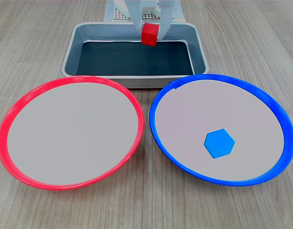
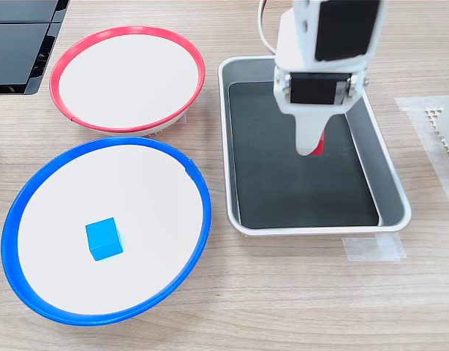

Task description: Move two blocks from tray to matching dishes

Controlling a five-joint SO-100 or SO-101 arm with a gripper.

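My white gripper (image 1: pixel 150 36) is shut on the red block (image 1: pixel 150 34) and holds it in the air over the far part of the grey tray (image 1: pixel 118 59). In the second exterior view the gripper (image 2: pixel 311 146) hangs above the tray's dark floor (image 2: pixel 283 175), and only a red sliver of the block (image 2: pixel 322 145) shows behind a finger. The blue block (image 1: pixel 219 143) lies in the blue-rimmed dish (image 1: pixel 208 105), also seen as a cube (image 2: pixel 104 238) in that dish (image 2: pixel 137 190). The red-rimmed dish (image 1: pixel 70 131) (image 2: pixel 126 77) holds nothing.
Both dishes sit side by side on the wooden table, close to the tray's long wall. A dark flat object (image 2: pixel 20 36) lies at the second exterior view's top left. Clear tape (image 2: pixel 374 248) and a white mesh pad (image 2: pixel 445 131) are beyond the tray.
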